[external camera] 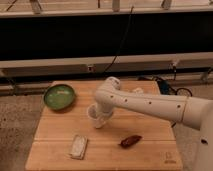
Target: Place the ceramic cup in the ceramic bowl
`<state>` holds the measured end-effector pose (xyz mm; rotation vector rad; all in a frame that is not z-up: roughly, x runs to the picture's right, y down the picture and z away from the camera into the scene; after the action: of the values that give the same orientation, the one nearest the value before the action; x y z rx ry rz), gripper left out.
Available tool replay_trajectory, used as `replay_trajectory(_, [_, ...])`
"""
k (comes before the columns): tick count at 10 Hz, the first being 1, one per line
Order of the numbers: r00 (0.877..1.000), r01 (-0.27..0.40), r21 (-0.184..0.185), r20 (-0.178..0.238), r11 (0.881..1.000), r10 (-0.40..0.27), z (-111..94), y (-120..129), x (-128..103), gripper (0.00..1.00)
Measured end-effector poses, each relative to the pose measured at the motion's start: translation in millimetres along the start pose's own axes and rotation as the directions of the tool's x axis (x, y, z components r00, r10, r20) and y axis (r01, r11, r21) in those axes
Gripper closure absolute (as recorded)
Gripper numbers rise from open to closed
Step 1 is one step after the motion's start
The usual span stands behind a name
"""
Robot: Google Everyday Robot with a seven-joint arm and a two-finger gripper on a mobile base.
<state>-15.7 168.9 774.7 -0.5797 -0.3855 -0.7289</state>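
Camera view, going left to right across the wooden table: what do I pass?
In order: ceramic bowl → pale flat packet → ceramic cup, with the pincer shut on it → dark reddish-brown item.

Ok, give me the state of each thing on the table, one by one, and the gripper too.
cup: upright, mid-table, not in the bowl.
gripper: shut, down at the cup's rim, seemingly gripping it.
bowl: upright, at the table's back left, nothing in it.
packet: lying flat near the front edge.
brown thing: lying flat, apart from the rest.
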Motion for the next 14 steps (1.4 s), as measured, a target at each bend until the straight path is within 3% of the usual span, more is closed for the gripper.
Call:
replay_trajectory(8, [1.000,0.000,0.022,-0.007,1.000,0.000,-20,-24,4,1.00])
replay_trajectory(14, [1.000,0.008,0.051,-0.015,0.999,-0.007,-38,-59,4,1.00])
